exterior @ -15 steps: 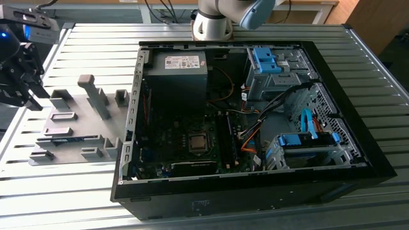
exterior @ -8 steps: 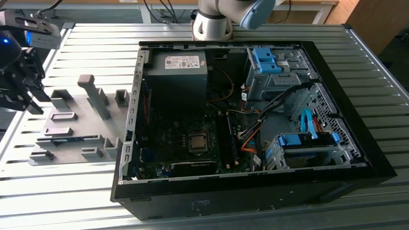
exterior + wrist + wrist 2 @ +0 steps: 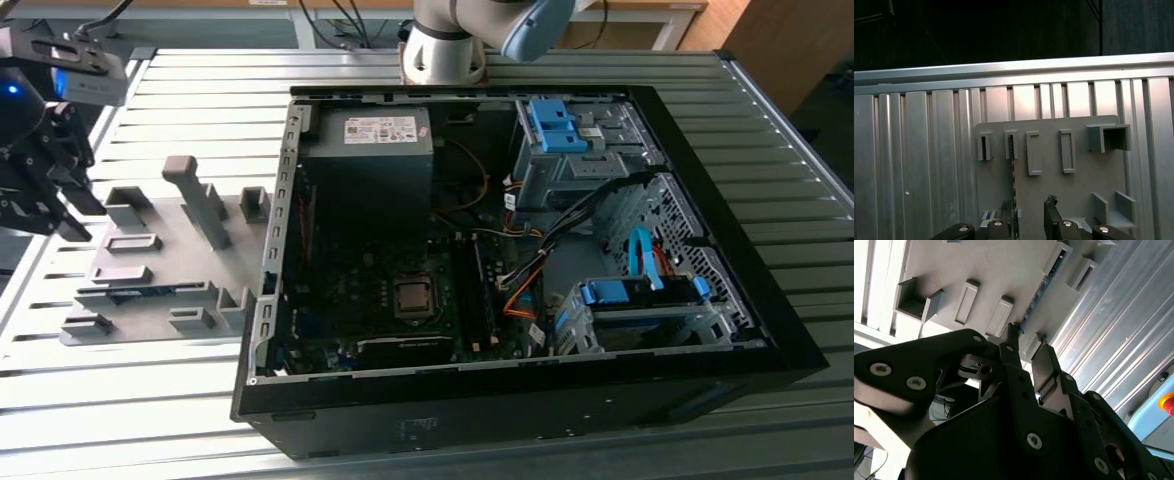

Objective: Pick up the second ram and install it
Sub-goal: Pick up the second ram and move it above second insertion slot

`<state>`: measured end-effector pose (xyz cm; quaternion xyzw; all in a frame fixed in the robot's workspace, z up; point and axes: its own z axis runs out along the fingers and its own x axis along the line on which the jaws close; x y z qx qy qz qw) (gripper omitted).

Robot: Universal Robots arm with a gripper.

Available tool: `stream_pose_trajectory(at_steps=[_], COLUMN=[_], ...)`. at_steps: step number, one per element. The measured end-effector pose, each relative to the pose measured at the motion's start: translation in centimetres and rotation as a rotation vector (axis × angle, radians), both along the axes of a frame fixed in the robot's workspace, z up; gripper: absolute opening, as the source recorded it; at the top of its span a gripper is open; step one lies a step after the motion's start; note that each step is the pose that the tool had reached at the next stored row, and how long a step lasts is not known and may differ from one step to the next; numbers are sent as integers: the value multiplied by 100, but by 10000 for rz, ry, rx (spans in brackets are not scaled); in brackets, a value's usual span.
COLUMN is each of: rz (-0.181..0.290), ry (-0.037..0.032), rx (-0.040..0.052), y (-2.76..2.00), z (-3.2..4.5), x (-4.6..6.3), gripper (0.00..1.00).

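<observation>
Hovering over the grey fixture [image 3: 160,262] on the slatted table [image 3: 134,400], the gripper [image 3: 51,195] sits at the exterior view's left, well apart from the open PC case [image 3: 534,420]. Its fingers [image 3: 1010,352] stand parted with a clear gap between them and grip nothing; in both wrist views bare fixture shows through that gap.

The ram [image 3: 134,291] lies on edge in a long slot of the fixture, a thin blue-green strip. In the second wrist view the ram [image 3: 1040,287] runs toward the tip of one finger. In the first wrist view the ram [image 3: 1014,172] is a dark line ending just beside a finger of the gripper [image 3: 1029,220]. Whether that finger touches it is hard to tell; it looks slightly clear.
</observation>
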<state>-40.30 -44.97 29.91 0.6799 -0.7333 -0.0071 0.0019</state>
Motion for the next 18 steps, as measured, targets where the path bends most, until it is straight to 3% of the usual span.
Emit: stream_pose_trajectory(at_steps=[4,11,15,18], rz=[98,114,114,115], ry=[18,16,16,19], rx=[-2,1,0,-2], y=[-31,-140,-151,-152], z=[-66,-195,-267,-276], x=[-1,-11,-12,-11], gripper=[38,38,38,38])
